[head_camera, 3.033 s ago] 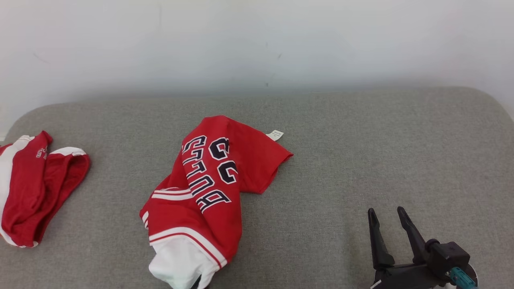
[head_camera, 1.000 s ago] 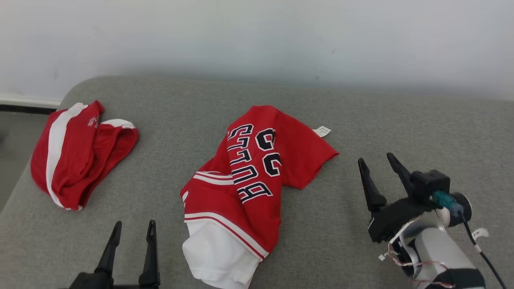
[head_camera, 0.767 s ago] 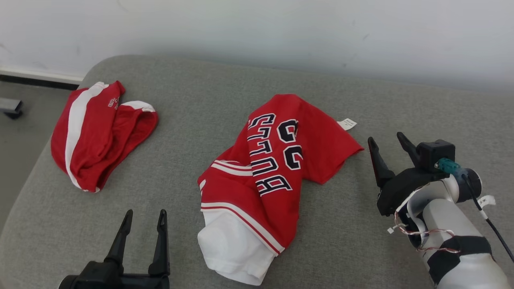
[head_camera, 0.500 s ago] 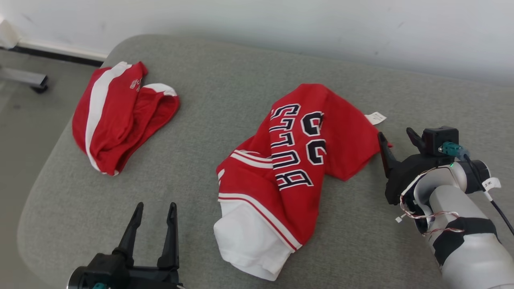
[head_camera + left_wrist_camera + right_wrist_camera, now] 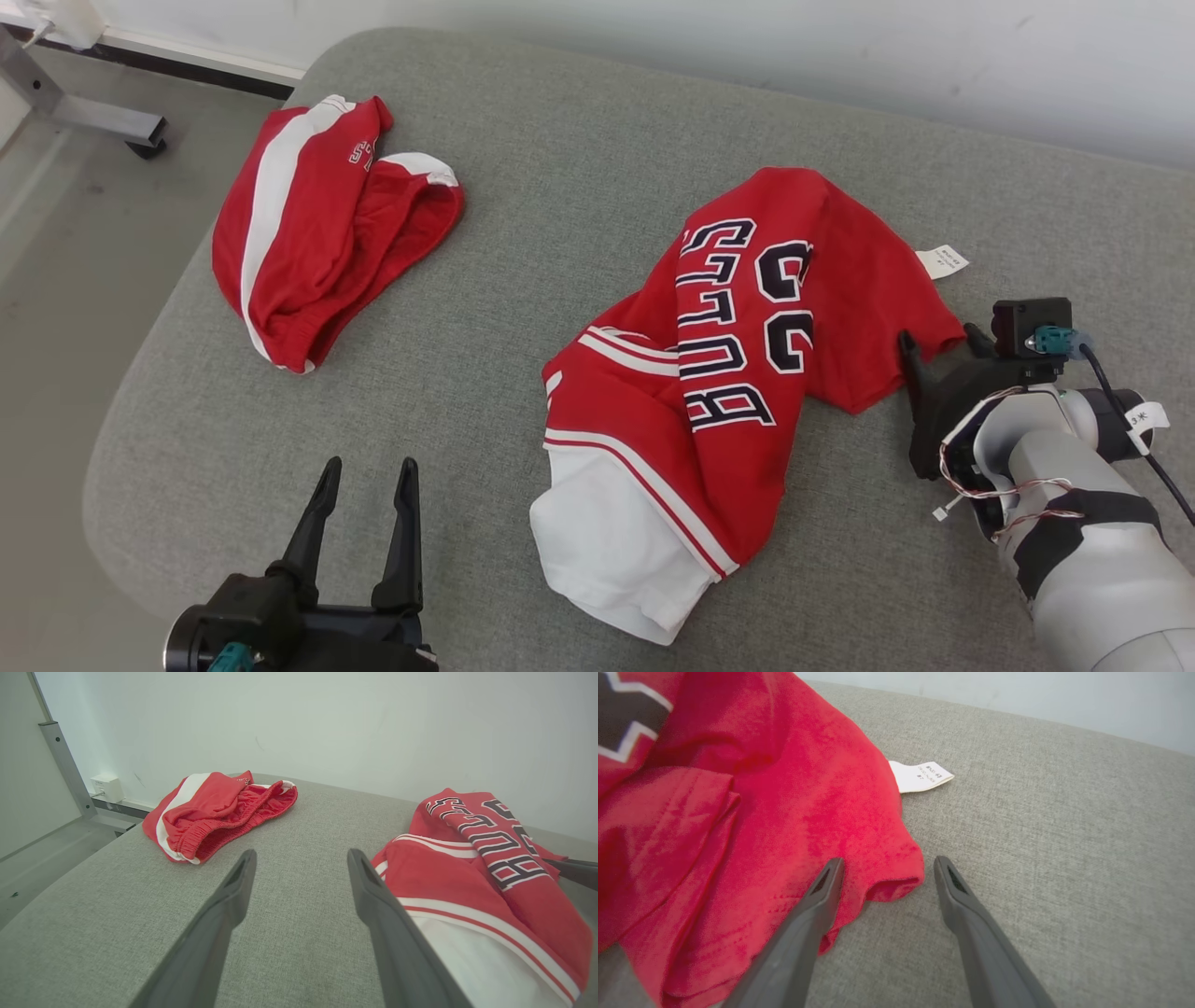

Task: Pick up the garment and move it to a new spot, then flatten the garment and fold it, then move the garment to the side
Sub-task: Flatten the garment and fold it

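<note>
Jersey (image 5: 728,401) lies crumpled. Right hand (image 5: 888,860) spread wide around its right corner; left hand (image 5: 370,464) wide, empty. Judged: flattening, folding and moving aside remain.

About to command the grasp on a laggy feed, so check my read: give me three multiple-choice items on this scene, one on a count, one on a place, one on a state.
1. Red garments on the grey cushion: A) one; B) two; C) three.
2. The right tool is: A) at the jersey's corner near its white tag; B) against the wall; C) past the cushion's edge.
3. The left tool is: A) open and empty; B) shut on cloth; C) shut on nothing.

Key: B, the jersey and the shorts both lie there; A, its fingers flank that corner in the right wrist view; A, its fingers stand apart over bare cushion.
</note>
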{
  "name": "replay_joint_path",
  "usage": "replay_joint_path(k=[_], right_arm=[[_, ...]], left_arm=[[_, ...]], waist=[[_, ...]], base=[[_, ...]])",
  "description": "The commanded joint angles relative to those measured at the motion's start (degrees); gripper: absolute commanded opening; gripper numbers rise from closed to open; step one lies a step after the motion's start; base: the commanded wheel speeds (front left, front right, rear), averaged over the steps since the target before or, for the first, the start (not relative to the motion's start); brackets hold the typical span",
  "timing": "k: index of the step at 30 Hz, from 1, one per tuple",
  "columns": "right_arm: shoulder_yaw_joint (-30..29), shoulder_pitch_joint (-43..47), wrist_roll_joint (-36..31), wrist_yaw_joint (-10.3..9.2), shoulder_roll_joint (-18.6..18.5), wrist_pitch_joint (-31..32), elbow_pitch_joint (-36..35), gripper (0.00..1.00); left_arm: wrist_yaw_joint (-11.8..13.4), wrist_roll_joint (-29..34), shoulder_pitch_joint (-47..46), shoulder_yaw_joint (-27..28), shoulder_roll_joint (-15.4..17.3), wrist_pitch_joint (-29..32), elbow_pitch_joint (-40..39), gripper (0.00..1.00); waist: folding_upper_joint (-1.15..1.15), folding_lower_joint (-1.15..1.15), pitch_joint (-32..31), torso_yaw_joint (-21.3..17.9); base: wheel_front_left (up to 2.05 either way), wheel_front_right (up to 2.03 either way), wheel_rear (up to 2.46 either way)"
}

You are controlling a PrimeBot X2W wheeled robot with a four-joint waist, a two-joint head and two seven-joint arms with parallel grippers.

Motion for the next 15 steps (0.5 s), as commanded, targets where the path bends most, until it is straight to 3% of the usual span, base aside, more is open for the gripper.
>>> replay_joint_path(k=[1,7,15], right_arm=[[0.3,0.3,-0.1,-0.13,0.7,0.3,0.9,0.0],[1.0,-1.3,1.0,-0.13,0.6,-4.5,-0.4,0.0],[3.6,-0.9,3.2,-0.13,-2.9,-7.4,-3.5,0.0]], left_arm=[[-0.1,-0.3,-0.5,0.0,-0.1,-0.2,0.4,1.0],[0.1,0.3,0.0,1.0,-0.1,-0.2,0.7,1.0],[-0.1,1.8,3.1,3.2,-0.1,-0.2,1.4,1.0]], waist=[[0.0,-0.01,-0.1,-0.2],[0.0,-0.01,-1.3,-2.1],[0.0,-0.01,-6.3,-7.7]], base=[[0.0,0.0,0.0],[0.0,0.0,0.0],[0.0,0.0,0.0]])
